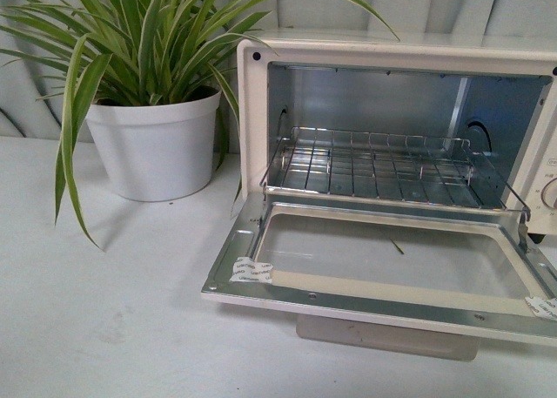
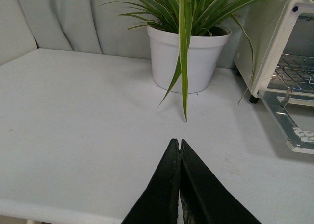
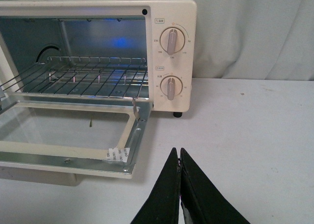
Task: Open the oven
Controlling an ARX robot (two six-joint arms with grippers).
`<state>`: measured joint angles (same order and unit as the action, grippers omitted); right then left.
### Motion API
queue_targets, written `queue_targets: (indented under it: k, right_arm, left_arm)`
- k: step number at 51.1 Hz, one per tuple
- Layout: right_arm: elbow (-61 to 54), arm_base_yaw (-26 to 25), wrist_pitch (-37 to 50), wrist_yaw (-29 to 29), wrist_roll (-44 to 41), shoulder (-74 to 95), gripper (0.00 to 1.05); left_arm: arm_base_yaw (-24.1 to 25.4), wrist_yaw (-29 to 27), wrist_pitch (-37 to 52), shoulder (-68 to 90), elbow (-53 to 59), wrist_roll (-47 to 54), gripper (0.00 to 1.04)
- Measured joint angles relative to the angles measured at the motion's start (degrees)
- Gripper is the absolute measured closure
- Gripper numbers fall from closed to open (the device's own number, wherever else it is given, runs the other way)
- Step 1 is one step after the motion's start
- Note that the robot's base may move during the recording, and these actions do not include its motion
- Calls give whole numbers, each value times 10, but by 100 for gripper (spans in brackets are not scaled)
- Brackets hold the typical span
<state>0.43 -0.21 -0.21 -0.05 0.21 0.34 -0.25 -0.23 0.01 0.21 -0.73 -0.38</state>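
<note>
A spider plant [image 1: 130,32] in a white pot [image 1: 155,145] is seen at the left of the white table [image 1: 113,311] in the front view, set against a pale curtain [image 1: 26,93]. Just to its right the cream-white oven [image 1: 252,111] is shown with its glass-windowed door [image 1: 383,267] dropped fully open and lying flat, small strips of white tape [image 1: 251,271] stuck to the door's front corners. The wire rack [image 1: 383,165] is drawn partway forward inside the shiny metal interior, and the bar handle [image 1: 387,337] is visible beneath the door's front edge. Neither arm is caught by the front camera. In the left wrist view the left gripper [image 2: 178,144] is held over bare table before the pot, its black fingers pressed together. In the right wrist view the right gripper [image 3: 178,152] is poised near the door's right corner, fingers likewise pressed together, with two knobs [image 3: 171,41] stacked on the oven's right-hand panel.
</note>
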Motion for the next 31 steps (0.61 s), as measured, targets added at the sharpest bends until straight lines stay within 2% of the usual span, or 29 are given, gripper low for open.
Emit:
queue_targets:
  k: [21,24,27,31]
  right_arm:
    - [0,0,0,0,0,-1,104]
    - [0,0,0,0,-1,-1,102]
    - [0,0,0,0,-1,-1,94]
    - [0,0,0,0,-1,-1,74]
  left_arm:
    - [0,0,0,0,0,0,101]
    - [0,0,0,0,0,0,94]
    - [0,0,0,0,0,0,83]
    - [0,0,0,0,0,0,65]
